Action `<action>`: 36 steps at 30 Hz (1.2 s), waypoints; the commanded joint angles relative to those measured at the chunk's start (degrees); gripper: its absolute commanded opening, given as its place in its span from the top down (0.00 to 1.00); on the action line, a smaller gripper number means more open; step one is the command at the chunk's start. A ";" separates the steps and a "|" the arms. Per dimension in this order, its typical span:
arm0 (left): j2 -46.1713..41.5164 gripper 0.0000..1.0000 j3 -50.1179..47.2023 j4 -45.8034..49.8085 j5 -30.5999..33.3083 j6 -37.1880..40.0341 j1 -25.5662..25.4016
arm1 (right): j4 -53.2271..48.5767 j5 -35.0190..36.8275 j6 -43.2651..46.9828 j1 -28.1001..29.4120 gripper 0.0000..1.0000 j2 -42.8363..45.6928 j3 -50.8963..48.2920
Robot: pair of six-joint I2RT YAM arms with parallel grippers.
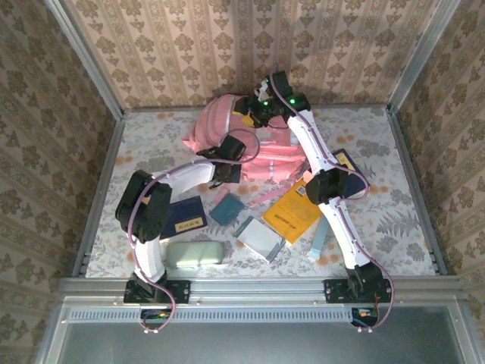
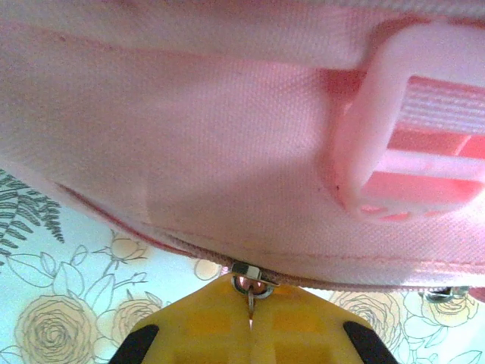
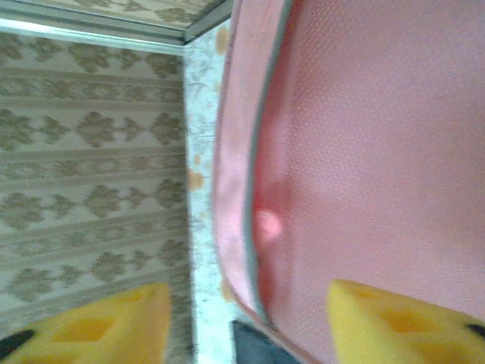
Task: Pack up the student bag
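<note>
A pink woven-fabric bag [image 1: 269, 148] lies at the far middle of the floral tabletop [image 1: 394, 220], its long axis seemingly left to right. Both arms reach it. The left tool [image 2: 250, 322], yellow fingers pressed together, pinches a small metal zip pull [image 2: 250, 282] on the bag's near seam, below a glossy pink plastic buckle [image 2: 409, 144]. The right tool [image 3: 250, 326] is spread, the bag's grey-piped edge between its fingers. An orange book [image 1: 292, 212] and a pale rounded case [image 1: 193, 252] lie nearer the bases.

One student bag [image 1: 206, 127], one orange book [image 1: 292, 215], two navy books [image 1: 186, 215] [image 1: 348, 161], one grey booklet [image 1: 258, 240], one teal pouch [image 1: 227, 209], one pale case [image 1: 194, 252].
</note>
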State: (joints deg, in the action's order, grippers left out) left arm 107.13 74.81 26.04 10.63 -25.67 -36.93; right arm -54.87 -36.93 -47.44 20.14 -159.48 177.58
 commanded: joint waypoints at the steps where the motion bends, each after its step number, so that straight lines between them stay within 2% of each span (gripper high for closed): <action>1: -2.97 1.00 -0.19 -1.94 -2.43 0.37 0.34 | -9.40 8.22 6.38 0.08 0.33 2.92 4.84; 6: -3.48 1.00 -0.53 -2.76 -5.52 -1.29 1.96 | -17.19 20.23 13.52 0.29 0.28 5.81 4.86; 14: -5.21 1.00 -1.71 -4.70 -10.07 -2.42 4.00 | -27.02 39.93 22.24 2.32 0.33 12.76 4.86; 19: -6.48 1.00 -3.02 -6.81 -12.97 -3.57 4.75 | -31.96 57.97 25.95 6.23 0.35 15.17 4.83; 24: -7.63 1.00 -3.58 -7.15 -14.49 -3.77 5.27 | -31.79 60.83 27.72 8.08 0.35 16.26 3.96; 28: -8.81 1.00 -4.20 -7.34 -15.18 -3.86 5.87 | -30.62 62.33 29.97 9.51 0.34 20.51 -1.54; 32: -9.73 1.00 -4.86 -7.65 -15.99 -4.18 6.43 | -28.51 62.49 32.00 10.18 0.32 28.48 -12.11; 36: -10.28 1.00 -5.84 -8.91 -16.98 -4.89 6.69 | -27.16 66.33 34.18 11.27 0.29 38.06 -25.14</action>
State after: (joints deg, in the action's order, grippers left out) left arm 99.88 69.67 19.55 -4.78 -29.15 -30.65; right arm -82.48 24.34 -16.34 30.52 -128.53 157.51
